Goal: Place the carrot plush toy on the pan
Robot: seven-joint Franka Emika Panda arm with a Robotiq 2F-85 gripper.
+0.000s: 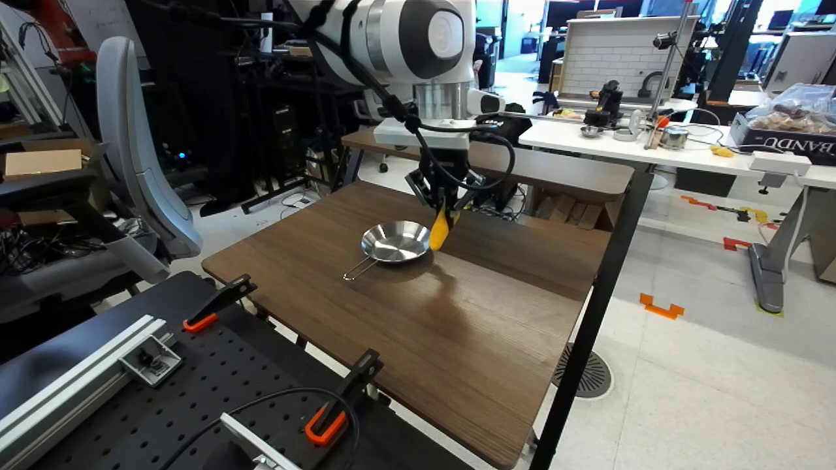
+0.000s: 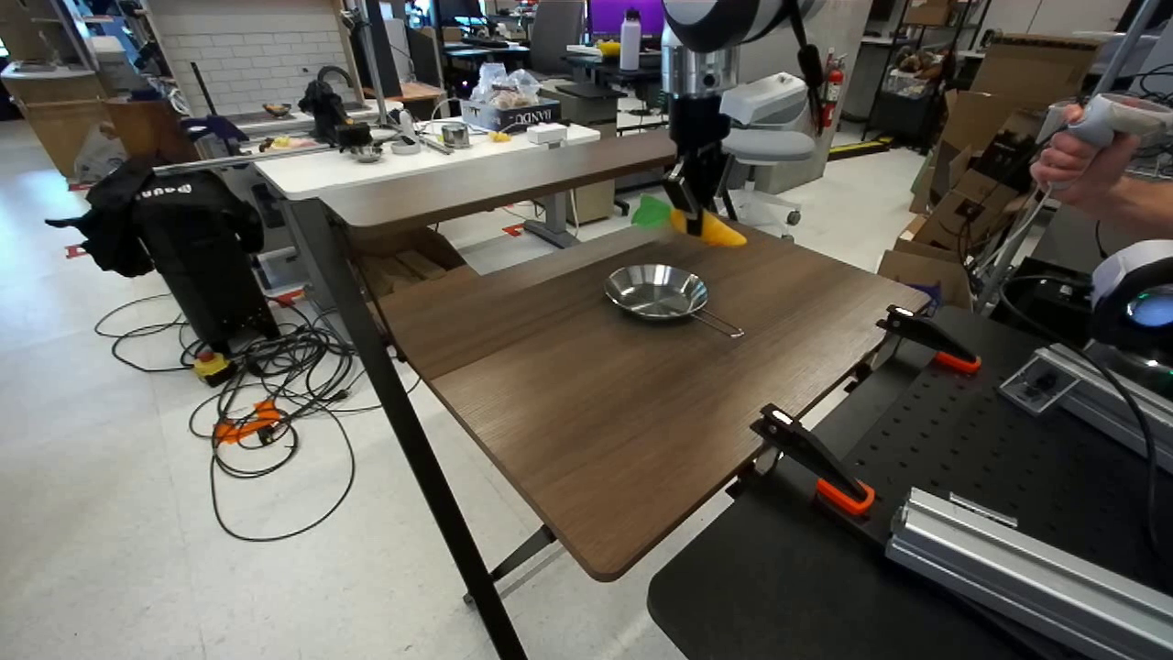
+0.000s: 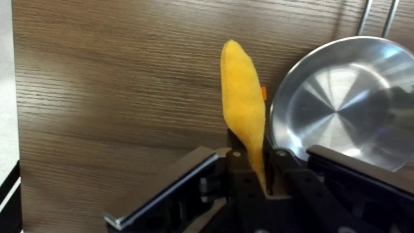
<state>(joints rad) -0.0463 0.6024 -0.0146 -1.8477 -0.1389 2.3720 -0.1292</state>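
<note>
End effector (image 3: 251, 145) pinching tapered carrot plush toy (image 3: 243, 94) near round, shiny metal pan (image 3: 334, 110)

Pan (image 3: 339, 103) partly beyond wrist view's right edge

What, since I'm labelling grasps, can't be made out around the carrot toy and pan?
Wrist view:
Green top of the carrot toy: hidden by the claw, though shown in an exterior view.
Pan: cut off by right edge.
Handle: end cut off by top edge.
Orange patch beside toy: too small to identify.
</note>
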